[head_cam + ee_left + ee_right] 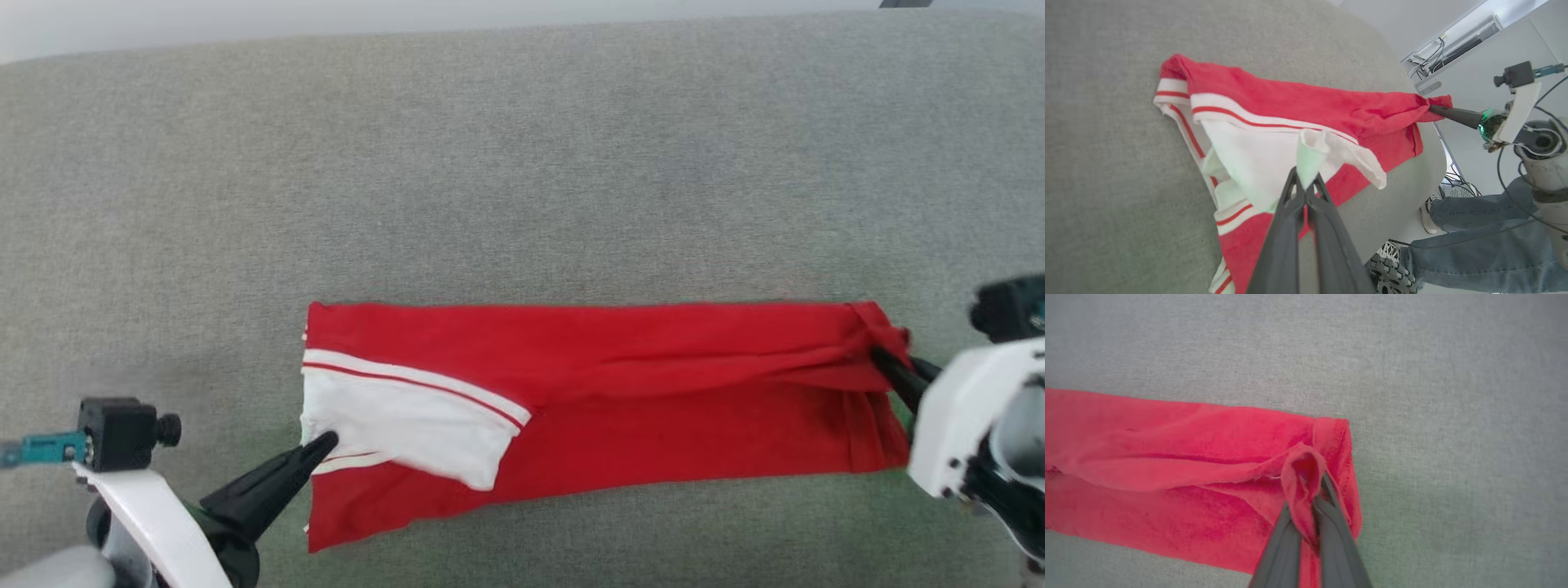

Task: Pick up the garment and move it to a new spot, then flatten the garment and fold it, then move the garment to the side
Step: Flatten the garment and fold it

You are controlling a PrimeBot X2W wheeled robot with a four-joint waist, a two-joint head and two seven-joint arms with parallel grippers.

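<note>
The garment [620,392], a red shirt with a white sleeve end, lies folded into a long band on the grey surface [490,163]. My left gripper [325,441] is shut on the white sleeve fabric at the band's left end; the left wrist view shows its tips [1304,185] pinching a pale fold of the garment [1290,110]. At the band's right end my right gripper [882,358] is shut on a bunched red fold. Seen from the right wrist, the garment [1167,465] loops over that gripper [1312,502], between its fingers.
The grey upholstered surface stretches far behind and to both sides of the shirt. In the left wrist view a person's legs in jeans [1474,245] and a white shoe [1427,216] stand beyond the surface's rounded edge, with cables and a pale wall behind.
</note>
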